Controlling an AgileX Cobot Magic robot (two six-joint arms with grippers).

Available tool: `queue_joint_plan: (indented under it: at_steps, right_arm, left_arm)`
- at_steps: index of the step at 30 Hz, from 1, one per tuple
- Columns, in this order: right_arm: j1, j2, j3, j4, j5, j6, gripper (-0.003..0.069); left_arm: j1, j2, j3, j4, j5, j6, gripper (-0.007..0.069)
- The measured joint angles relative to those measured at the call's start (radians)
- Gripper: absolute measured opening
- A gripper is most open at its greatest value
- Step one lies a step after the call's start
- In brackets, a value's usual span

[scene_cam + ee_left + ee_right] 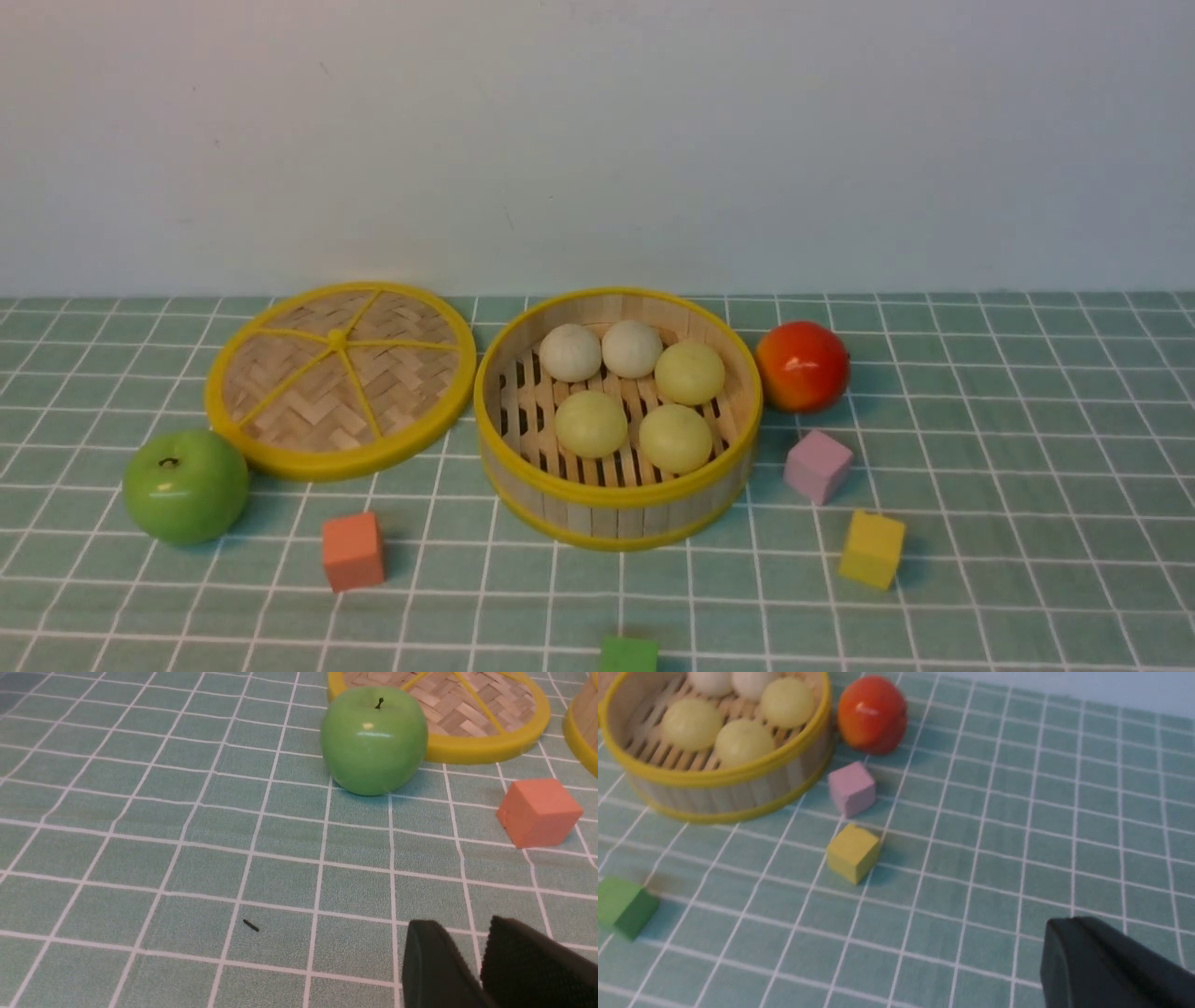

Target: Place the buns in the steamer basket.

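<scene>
Buns [635, 392]: we count all five inside the steamer basket [616, 499], nothing left; left gripper [481, 956] slightly parted and empty, right gripper [1069, 947] closed and empty.

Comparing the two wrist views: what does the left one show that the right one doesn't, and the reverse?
Only the left wrist view: the apple, the orange cube and the left fingers, slightly apart and holding nothing.

Only the right wrist view: the buns lying in the basket, the tomato, the pink cube, yellow cube, green cube and the closed right fingers.

Both: the basket, only its edge in the left view, the lid, only its edge in the right view, and the checked cloth.
</scene>
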Motion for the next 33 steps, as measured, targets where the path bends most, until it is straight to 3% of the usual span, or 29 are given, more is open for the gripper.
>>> queue_joint_plan:
  at_steps: [3, 9, 33]
  right_arm:
    - [-0.073, -0.164, 0.198, -0.025, -0.148, 0.0, 0.0003]
    - [-0.155, -0.361, 0.483, -0.043, -0.246, 0.0, 0.001]
    - [-0.191, -0.371, 0.521, -0.051, -0.296, 0.0, 0.0038]
  left_arm:
    - [0.0, 0.0, 0.0, 0.0, 0.0, 0.0, 0.0199]
    - [0.0, 0.0, 0.0, 0.0, 0.0, 0.0, 0.0206]
    - [0.0, 0.0, 0.0, 0.001, 0.0, 0.0, 0.0228]
